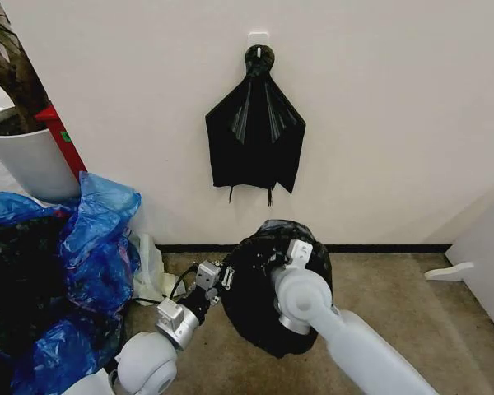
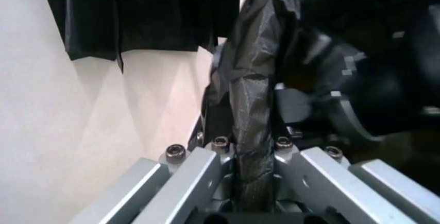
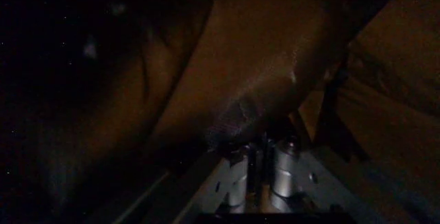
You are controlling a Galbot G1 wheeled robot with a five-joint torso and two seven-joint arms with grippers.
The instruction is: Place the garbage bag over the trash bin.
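Beige carpet (image 1: 412, 329) meets a plain white wall (image 1: 379, 115), where a fan-shaped black bundle (image 1: 255, 140) hangs from a hook, with blue bags (image 1: 99, 247) and a white plant pot (image 1: 29, 160) off to the left by the wall. Near the foot of the wall at centre, the garbage bag (image 1: 259, 288) bulges as a rounded black mass; the trash bin itself cannot be made out. Left gripper (image 1: 224, 278) is pinching a fold of the bag's left edge, fingers (image 2: 206, 170) pressed on the plastic, and the right gripper (image 1: 296, 247) is inside the open bag, jaws shut with no film between them.
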